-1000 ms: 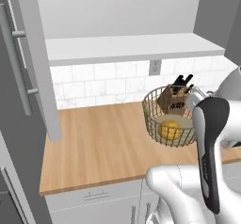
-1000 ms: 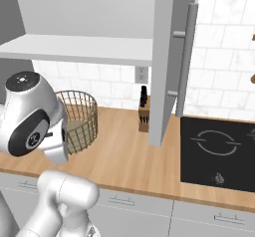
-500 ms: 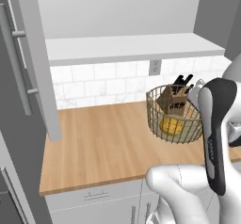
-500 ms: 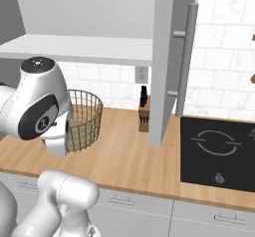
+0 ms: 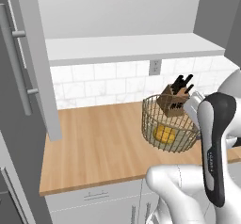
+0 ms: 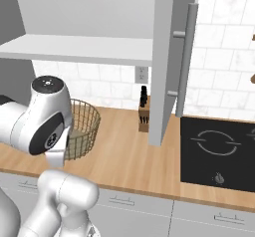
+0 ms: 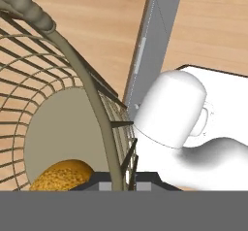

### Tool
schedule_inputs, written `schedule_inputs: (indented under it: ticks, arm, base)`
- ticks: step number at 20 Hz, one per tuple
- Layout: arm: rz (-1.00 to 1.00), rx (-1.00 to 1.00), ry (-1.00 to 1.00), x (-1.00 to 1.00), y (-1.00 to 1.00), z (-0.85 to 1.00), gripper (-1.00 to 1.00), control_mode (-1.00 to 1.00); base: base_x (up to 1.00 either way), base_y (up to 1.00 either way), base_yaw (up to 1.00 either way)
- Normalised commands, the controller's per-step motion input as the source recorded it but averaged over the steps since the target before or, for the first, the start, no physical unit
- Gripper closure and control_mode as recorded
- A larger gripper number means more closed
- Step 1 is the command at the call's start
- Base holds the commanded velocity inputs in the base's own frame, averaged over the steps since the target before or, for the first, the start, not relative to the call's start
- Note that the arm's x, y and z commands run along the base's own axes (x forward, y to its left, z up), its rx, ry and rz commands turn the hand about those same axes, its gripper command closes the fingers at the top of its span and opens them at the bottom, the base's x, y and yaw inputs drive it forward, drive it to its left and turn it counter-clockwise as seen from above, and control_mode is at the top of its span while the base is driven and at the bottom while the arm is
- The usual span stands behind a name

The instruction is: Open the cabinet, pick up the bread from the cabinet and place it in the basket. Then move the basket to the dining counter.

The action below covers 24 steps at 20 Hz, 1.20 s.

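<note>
1. Tan-gold wire marks the basket (image 5: 170, 123), the single one on view, and in the left base view it appears lifted clear of the wooden counter (image 5: 99, 148), just left of the arm's hand.
2. One bread (image 7: 63, 175) roll lies on the basket's flat base; in the hand view it sits low and left of the gripper (image 7: 117, 182), inside the mesh.
3. In the hand view the gripper's dark tips are pinched narrow on the basket's rim wire, which runs down between them. So the gripper holds the basket by its near edge.
4. One knife block (image 5: 175, 99) stands just behind the basket, close to the mesh on the far side from the hand.
5. The cabinet (image 6: 167, 57) stands open, its two doors swung out with one bar handle each, and its pale shelf (image 5: 127, 48) is bare above the gripper.
6. I judge the step in hand to be the carry: bread is in, basket is gripped. The next move calls for keeping the basket level so the roll does not tip out, clearing the knife block and the open door, and travelling to the dining counter.
</note>
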Motion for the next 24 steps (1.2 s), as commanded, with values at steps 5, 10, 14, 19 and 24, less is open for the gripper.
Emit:
schedule_inputs:
  ticks: [5, 10, 14, 19, 24]
  arm:
    - [0.0, 0.01, 0.0, 0.02, 0.07, -0.04, 1.0, 1.0]
    - [0.0, 0.0, 0.0, 0.0, 0.0, 0.0, 1.0, 1.0]
    - [0.0, 0.0, 0.0, 0.0, 0.0, 0.0, 1.0, 1.0]
    - [0.0, 0.0, 0.0, 0.0, 0.0, 0.0, 1.0, 1.0]
    - [0.0, 0.0, 0.0, 0.0, 0.0, 0.0, 1.0, 1.0]
  base:
    - [0.0, 0.03, 0.0]
    - [-0.46, 0.02, 0.0]
    - [-0.91, 0.0, 0.0]
    - [-0.97, -0.01, -0.01]
    - [-1.0, -0.35, -0.31]
